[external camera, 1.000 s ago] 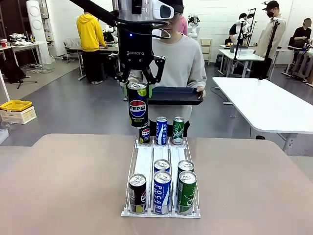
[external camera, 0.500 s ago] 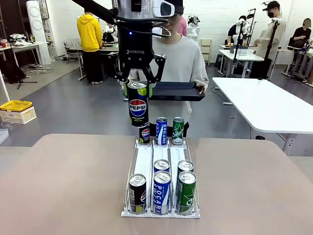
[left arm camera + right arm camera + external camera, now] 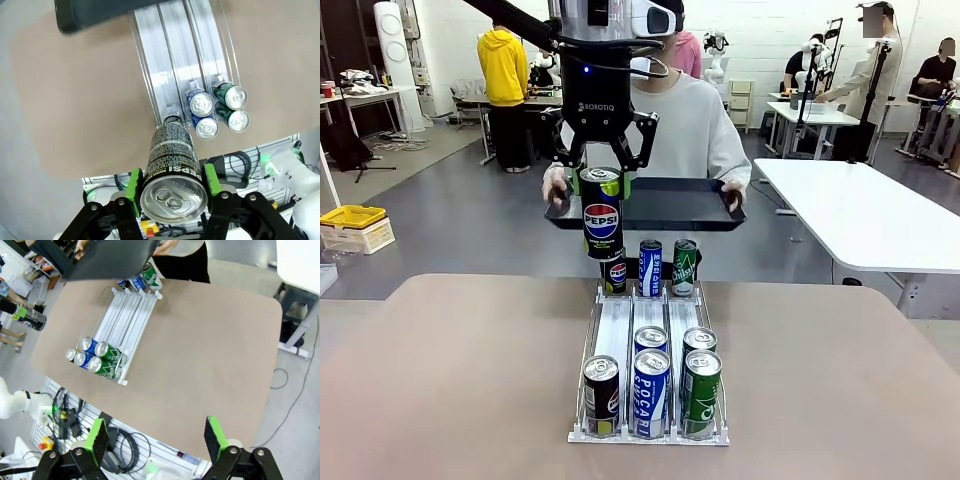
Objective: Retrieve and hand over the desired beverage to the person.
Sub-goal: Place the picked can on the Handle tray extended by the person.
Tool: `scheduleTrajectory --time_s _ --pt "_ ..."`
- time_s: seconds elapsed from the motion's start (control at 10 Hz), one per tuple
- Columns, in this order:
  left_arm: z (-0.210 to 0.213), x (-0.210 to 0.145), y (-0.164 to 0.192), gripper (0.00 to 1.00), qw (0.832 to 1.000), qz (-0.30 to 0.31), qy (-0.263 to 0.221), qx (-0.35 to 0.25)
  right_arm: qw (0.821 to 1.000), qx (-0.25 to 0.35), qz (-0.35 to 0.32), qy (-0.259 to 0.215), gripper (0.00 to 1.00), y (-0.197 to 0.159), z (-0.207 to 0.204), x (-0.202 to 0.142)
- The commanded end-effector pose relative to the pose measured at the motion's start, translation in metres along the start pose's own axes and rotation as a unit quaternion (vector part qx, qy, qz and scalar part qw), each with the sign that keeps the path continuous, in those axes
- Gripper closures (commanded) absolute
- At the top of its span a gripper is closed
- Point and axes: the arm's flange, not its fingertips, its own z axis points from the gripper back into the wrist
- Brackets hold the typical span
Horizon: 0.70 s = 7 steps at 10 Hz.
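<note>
My left gripper (image 3: 603, 186) is shut on a black Pepsi can (image 3: 603, 218), held upright in the air above the far end of the can rack (image 3: 617, 330). Just behind the can, the person (image 3: 692, 120) in a light grey sweatshirt holds a dark tray (image 3: 670, 205) level with both hands. In the left wrist view the green pads of the left gripper (image 3: 171, 179) clamp the Pepsi can (image 3: 171, 160), and the tray's corner (image 3: 92, 12) shows far above it. My right gripper (image 3: 156, 439) hangs open and empty, high over the table's right side.
The rack holds several cans: Pepsi, blue Pocari (image 3: 651, 390) and green ones (image 3: 701, 390) at the near end, three more at the far end. The brown table (image 3: 450, 370) is bare around it. A white table (image 3: 860, 210) stands at the right, a yellow crate (image 3: 352, 215) at the left.
The person has lowered the tray and shifted it left, now gripping it with both hands behind the can. My left gripper with the Pepsi can has barely moved.
</note>
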Motion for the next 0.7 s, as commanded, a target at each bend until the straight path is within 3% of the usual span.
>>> scheduleTrajectory --time_s 0.0,0.6 --pt "0.0008 -0.007 0.0049 1.0 1.0 0.003 -0.006 0.004 1.0 0.005 0.001 0.0 0.0 -0.0008 -0.0021 0.0" --pt "0.0008 -0.007 0.0049 1.0 1.0 0.003 -0.006 0.004 1.0 0.005 0.001 0.0 0.0 -0.0008 -0.0021 0.0"
